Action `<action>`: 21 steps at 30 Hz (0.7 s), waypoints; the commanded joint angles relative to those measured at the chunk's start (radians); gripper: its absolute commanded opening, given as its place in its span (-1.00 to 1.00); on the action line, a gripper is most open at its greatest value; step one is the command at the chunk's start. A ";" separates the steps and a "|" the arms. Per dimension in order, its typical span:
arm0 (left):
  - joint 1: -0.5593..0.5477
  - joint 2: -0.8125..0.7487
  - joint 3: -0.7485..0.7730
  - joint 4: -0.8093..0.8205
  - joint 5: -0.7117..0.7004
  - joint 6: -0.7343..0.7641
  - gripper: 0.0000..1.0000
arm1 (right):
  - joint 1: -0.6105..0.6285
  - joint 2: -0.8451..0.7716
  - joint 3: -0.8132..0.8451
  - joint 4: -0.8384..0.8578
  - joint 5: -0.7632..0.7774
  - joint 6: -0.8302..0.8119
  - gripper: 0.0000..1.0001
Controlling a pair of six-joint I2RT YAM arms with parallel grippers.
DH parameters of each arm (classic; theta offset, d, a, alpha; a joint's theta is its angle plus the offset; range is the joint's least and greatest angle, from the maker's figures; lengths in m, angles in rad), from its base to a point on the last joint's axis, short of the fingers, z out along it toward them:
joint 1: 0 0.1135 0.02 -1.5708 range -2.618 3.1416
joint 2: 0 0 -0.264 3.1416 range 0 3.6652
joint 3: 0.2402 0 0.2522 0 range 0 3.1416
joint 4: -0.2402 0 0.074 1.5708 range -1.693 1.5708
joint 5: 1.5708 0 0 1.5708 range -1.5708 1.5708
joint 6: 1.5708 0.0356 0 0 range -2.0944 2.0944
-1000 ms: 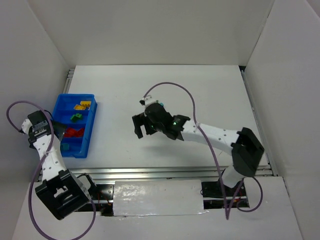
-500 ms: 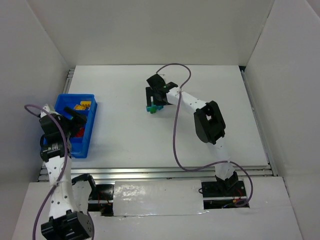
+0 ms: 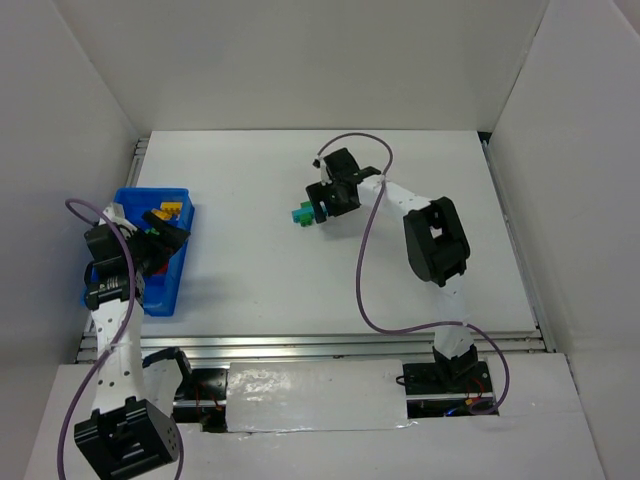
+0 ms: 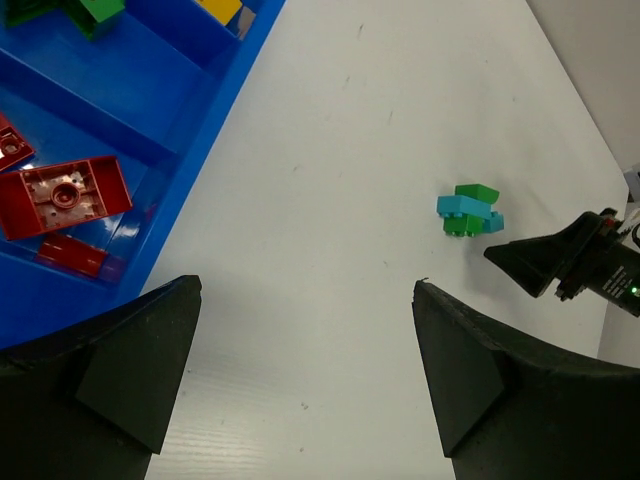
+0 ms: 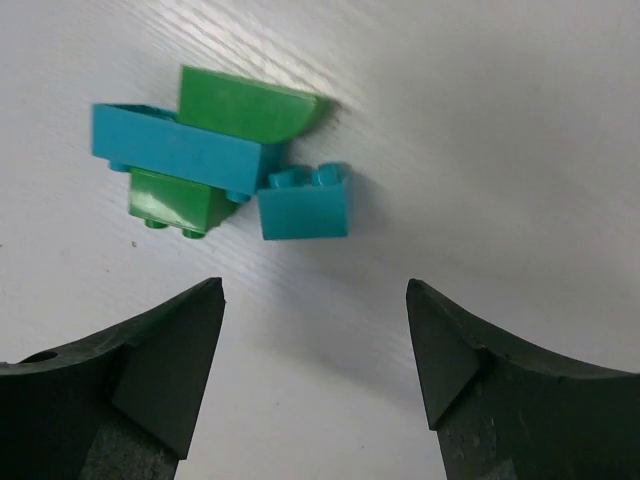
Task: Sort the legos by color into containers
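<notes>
Nearest the arm bases, the left arm leans out over the left side of the tabletop point(image 3: 300, 290). Its left tool point(image 4: 305, 295) hangs above the middle of the blue tray point(image 3: 178, 285), fingers spread wide and nothing between them.

Its wrist cam looks right into the tray. One compartment has a big red brick point(image 4: 62, 195) lying underside up, with a small red brick point(image 4: 70, 257) just beside it and a bit more red at the picture's edge. The next compartment out has green bricks point(image 4: 98, 8), and the one past that has yellow bricks point(image 3: 168, 210). I can't tell what's in the nearest compartment because the arm covers it.

Farther out, around the middle of the tabletop and well away from the tray, there's a loose clump. A long teal brick point(image 5: 180, 150) looks stuck between a rounded green brick point(image 5: 250, 105) and a blocky green brick point(image 5: 175, 200). A small teal brick point(image 5: 303, 203) sits right at the clump's corner, touching or as good as.

The right tool point(image 5: 315, 295) is right there, just to the clump's right in the overhead view. Its fingers are parted and gripping nothing. In its own cam the bricks lie just past the fingertips, not between them. A purple cable point(image 3: 359, 270) loops back down along the right arm.
</notes>
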 commanded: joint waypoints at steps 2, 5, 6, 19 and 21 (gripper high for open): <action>-0.003 0.011 0.000 0.060 0.065 0.028 0.99 | 0.008 0.016 0.098 -0.006 -0.035 -0.159 0.60; -0.003 0.011 -0.005 0.068 0.081 0.026 0.99 | 0.008 0.023 0.102 0.023 -0.021 -0.172 0.57; -0.003 0.011 -0.006 0.071 0.084 0.028 0.99 | 0.011 0.025 0.104 0.031 -0.018 -0.175 0.56; -0.003 0.037 -0.005 0.082 0.111 0.028 0.99 | 0.008 0.134 0.250 -0.073 -0.076 -0.204 0.20; -0.003 0.042 -0.005 0.083 0.118 0.026 0.99 | 0.009 0.139 0.256 -0.094 -0.098 -0.210 0.20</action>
